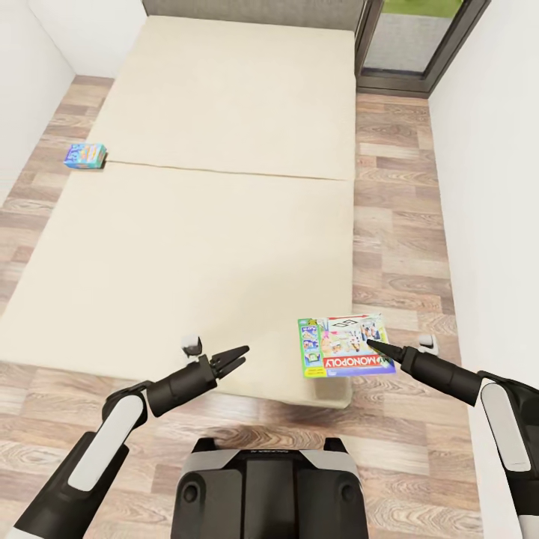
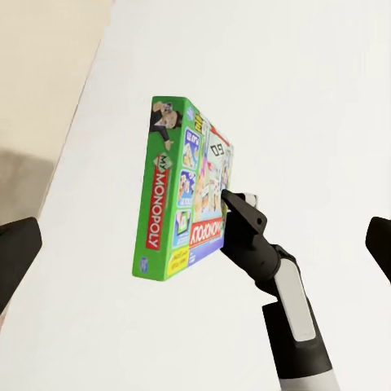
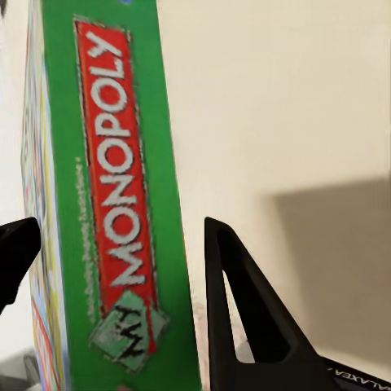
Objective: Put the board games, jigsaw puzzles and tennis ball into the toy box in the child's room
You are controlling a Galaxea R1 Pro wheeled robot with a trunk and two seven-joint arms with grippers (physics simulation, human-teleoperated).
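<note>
The green-white-red Monopoly board game (image 1: 344,346) hangs over the near right corner of the bed (image 1: 202,224), partly past the mattress edge. My right gripper (image 1: 372,343) is shut on its right side; in the right wrist view the green printed edge (image 3: 122,204) sits between the two fingers. The left wrist view shows the same box (image 2: 183,191) tilted, with a right finger (image 2: 243,213) on its top face. My left gripper (image 1: 241,357) stands open over the bed's near edge, left of the box, holding nothing. A small blue board game (image 1: 84,156) lies at the bed's far left edge.
White walls close in on both sides. A strip of wooden floor (image 1: 404,224) runs along the bed's right side up to a dark-framed glass door (image 1: 412,45). A grey headboard (image 1: 254,11) is at the far end. My base (image 1: 269,486) is at the bed's foot.
</note>
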